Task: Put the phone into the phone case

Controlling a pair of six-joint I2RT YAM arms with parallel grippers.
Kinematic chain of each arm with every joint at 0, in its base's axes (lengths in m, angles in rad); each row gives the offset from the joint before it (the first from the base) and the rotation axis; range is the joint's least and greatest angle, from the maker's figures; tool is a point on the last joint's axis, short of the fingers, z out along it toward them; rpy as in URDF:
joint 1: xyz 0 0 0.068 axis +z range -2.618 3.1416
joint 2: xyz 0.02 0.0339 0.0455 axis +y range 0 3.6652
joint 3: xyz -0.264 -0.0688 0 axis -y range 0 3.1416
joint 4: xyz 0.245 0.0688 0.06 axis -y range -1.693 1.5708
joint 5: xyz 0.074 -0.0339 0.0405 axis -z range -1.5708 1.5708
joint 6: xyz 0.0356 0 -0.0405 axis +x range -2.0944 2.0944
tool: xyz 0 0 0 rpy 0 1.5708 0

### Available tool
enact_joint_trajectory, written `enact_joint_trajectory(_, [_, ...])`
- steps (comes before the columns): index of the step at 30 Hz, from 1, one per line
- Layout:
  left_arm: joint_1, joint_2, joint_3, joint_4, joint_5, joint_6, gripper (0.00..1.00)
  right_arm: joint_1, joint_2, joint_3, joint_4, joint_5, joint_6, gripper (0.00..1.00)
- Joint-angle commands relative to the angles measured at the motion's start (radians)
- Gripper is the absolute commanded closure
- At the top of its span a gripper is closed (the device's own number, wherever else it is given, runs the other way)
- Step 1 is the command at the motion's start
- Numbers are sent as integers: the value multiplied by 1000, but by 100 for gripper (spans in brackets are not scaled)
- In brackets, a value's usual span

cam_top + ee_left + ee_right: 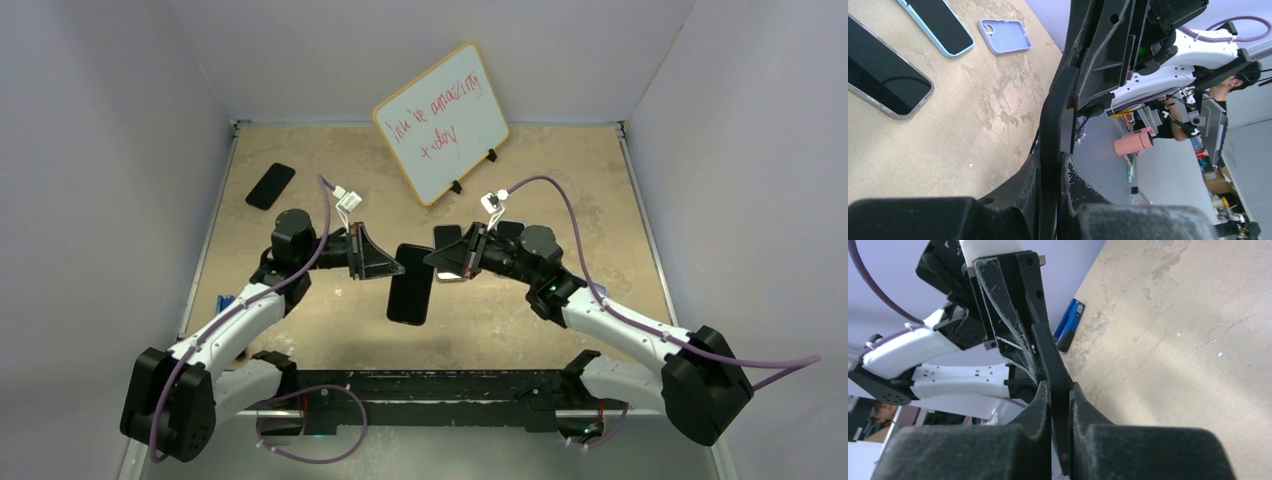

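Black phone point(409, 287) held off the table point(560, 200) at centre of the top view, broad dark face up to the camera, long axis running roughly 12 to 6 with a slight lean, free end toward 6 and the arm bases. Cannot tell whether a case is already on it. Left gripper point(393, 268) comes in from 9 o'clock and right gripper point(438, 262) from 3 o'clock. Both are pinched onto the upper half of the phone at its long edges, tips nearly facing each other. Both arms reach forward with elbows bent, forearms angled inward, wrists rolled so the fingers lie about level. Left wrist view: phone point(1052, 115) seen edge-on as a thin dark bar, the left gripper point(1050, 172) narrow around it, the other gripper's fingers clamped further along. Right wrist view: the same edge point(1050, 357) nipped tight in the right gripper point(1060, 400). On the table, in the left wrist view, a lilac phone case point(1004, 36) lies open side up, beside a phone in a light-blue case point(938, 22) and a silver-rimmed phone point(883, 75). These sit beneath the right arm in the top view, mostly hidden. A second black phone point(270, 185) lies at 10 o'clock, well apart. Whiteboard point(440, 122) propped at 12. Small blue object point(227, 301) at 8, near the left arm.
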Motion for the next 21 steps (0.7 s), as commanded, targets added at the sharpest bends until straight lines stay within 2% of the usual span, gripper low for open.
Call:
enact_joint_trajectory(1, [3, 18, 48, -109, -50, 76, 100, -7, -18, 94, -3, 43, -48, 100])
enact_joint_trajectory(4, [3, 18, 59, -167, -105, 101, 100, -6, 3, 114, -49, 55, -67, 100])
enact_joint_trajectory(13, [3, 26, 50, -168, -178, 58, 100, -7, 57, 109, -90, 59, -110, 100])
enact_joint_trajectory(16, [7, 55, 39, -196, -228, 86, 100, -7, 107, 105, -101, 68, -171, 91])
enact_joint_trajectory(21, [13, 144, -21, -38, -233, -10, 100, -7, 205, 99, -89, 86, -207, 88])
